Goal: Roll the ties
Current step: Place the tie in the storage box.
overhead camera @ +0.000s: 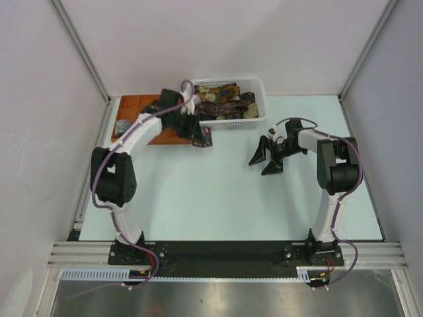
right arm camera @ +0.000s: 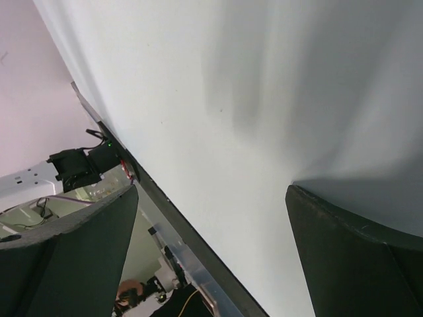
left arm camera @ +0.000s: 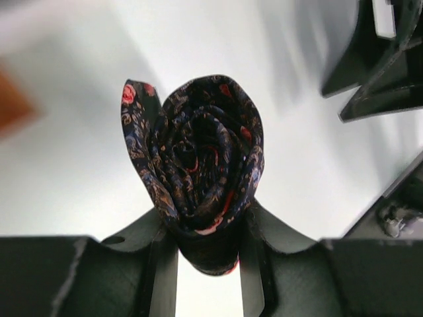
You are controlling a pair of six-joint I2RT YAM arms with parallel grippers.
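My left gripper [left arm camera: 206, 247] is shut on a rolled dark tie [left arm camera: 198, 158] with pink-red marks, its coil end-on to the left wrist camera, held above the table. In the top view that gripper [overhead camera: 200, 135] hangs by the near left corner of the white basket, with the tie [overhead camera: 202, 139] just showing below it. More ties [overhead camera: 221, 102], green-gold-brown and dark, lie piled in the basket. My right gripper [overhead camera: 267, 158] is open and empty over the table's middle right; its wrist view shows its fingers [right arm camera: 357, 257] wide apart over bare table.
The white mesh basket [overhead camera: 259, 109] stands at the back centre. An orange compartment tray [overhead camera: 135, 105] lies at the back left, partly under my left arm. Grey walls and aluminium posts enclose the table.
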